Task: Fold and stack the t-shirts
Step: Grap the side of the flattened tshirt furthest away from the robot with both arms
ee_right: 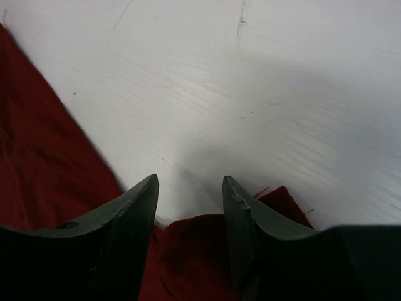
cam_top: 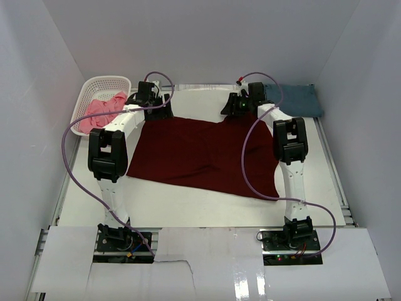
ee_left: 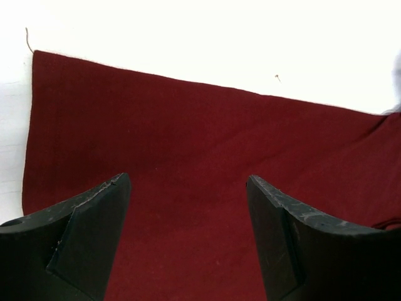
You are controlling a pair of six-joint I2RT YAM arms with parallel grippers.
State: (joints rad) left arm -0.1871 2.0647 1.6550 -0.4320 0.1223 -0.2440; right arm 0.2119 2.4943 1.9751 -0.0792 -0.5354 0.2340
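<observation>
Left tool (cam_top: 152,95): at the far left corner of the maroon t-shirt (cam_top: 200,153), jaws wide apart, nothing between them. In the left wrist view both jaws hang over maroon cloth. The shirt's straight far edge runs across above them, with bare white worktop (ee_left: 188,31) beyond. Can't tell whether the jaw tips touch the cloth.

Right tool (cam_top: 240,101): at the far edge of the same shirt, right of centre. Jaws apart, with a narrower gap than the left, not clamped on anything. In the right wrist view the gap sits mostly over maroon cloth, with bare worktop only near the jaw tips. Bunched maroon fabric lies in the gap and beside the right-hand jaw. More maroon cloth fills the left of that view, its edge running diagonally.

Maroon t-shirt: spread flat mid-worktop between the two arms, with a few shallow creases near the middle. Its near right corner runs behind the right arm.

Slate-blue t-shirt (cam_top: 294,99): flat folded rectangle at the far right corner of the worktop, just beside the right tool. The arm blocks the view, so can't tell if it touches the maroon one.

Pink t-shirt (cam_top: 103,108): crumpled inside the white lattice basket (cam_top: 109,80) at the far left corner, just beside the left tool.
</observation>
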